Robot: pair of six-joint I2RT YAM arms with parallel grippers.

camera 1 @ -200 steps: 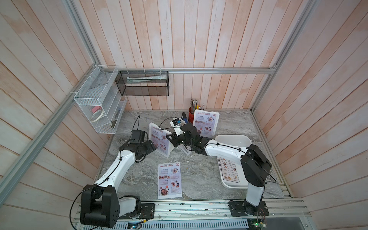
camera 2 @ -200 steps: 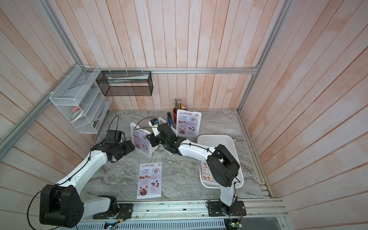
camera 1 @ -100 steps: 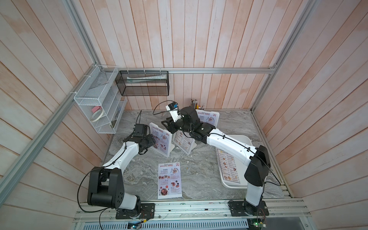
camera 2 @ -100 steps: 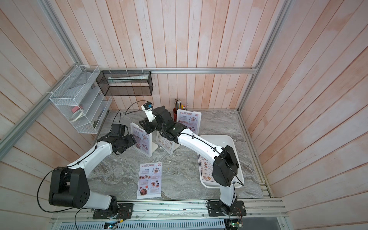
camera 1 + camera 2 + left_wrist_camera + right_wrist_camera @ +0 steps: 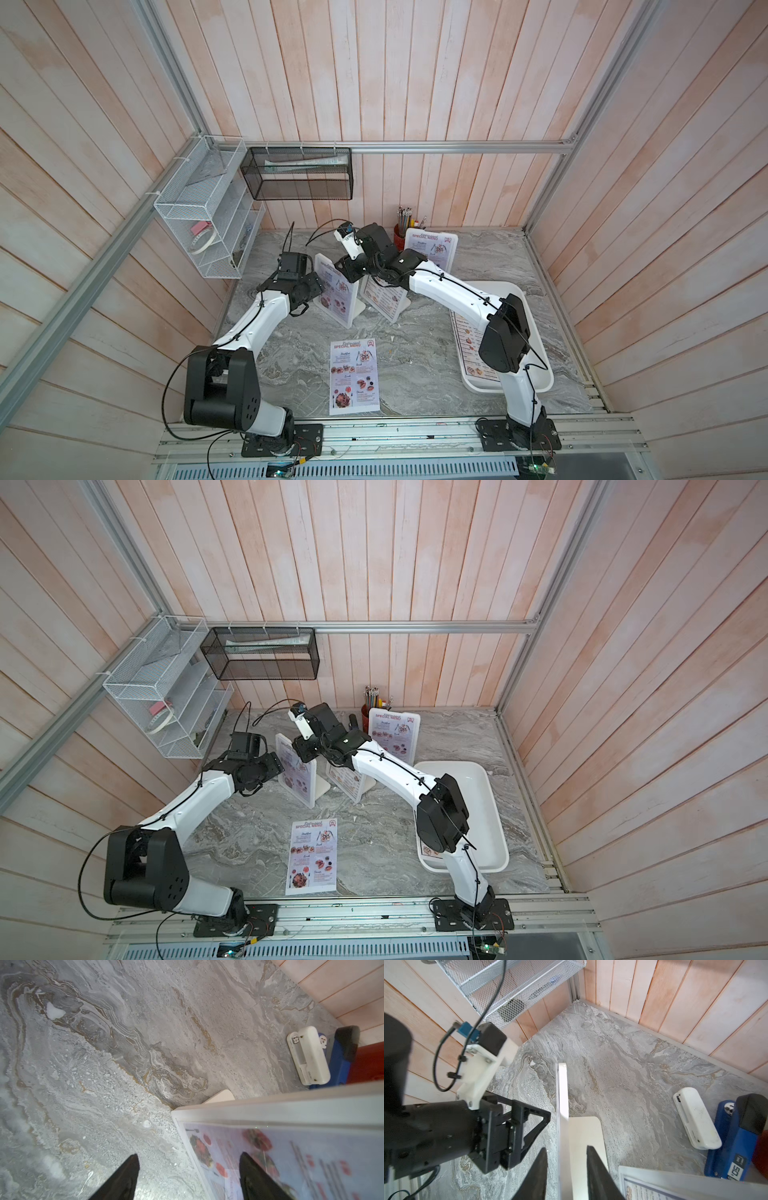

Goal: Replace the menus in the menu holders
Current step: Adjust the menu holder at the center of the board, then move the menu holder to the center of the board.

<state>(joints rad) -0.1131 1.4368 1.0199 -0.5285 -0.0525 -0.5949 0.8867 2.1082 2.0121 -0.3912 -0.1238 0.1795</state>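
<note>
Holder nearest the left arm (image 5: 338,293): stands slanted on the worktop (image 5: 419,374) with a food-photo menu in it; the heading is unreadable.
Right claw (image 5: 565,1148): over that holder's top edge, fingers partly spread to either side of it, gaps showing, pinching nothing.
Left claw (image 5: 188,1157): spread wide at the holder's side edge, one finger before the menu face, one over bare worktop.
Middle holder (image 5: 386,301): just beside, partly under the right arm.
Back holder (image 5: 434,249): near the wall, showing SPECIAL MENU.
Loose menu (image 5: 354,376): SPECIAL MENU sheet lying flat at the worktop's front.
Tray (image 5: 478,812): white, towards the right arm's side, a menu sheet (image 5: 467,345) lying inside.
Pencil cup (image 5: 400,237): red, by the back wall.
</note>
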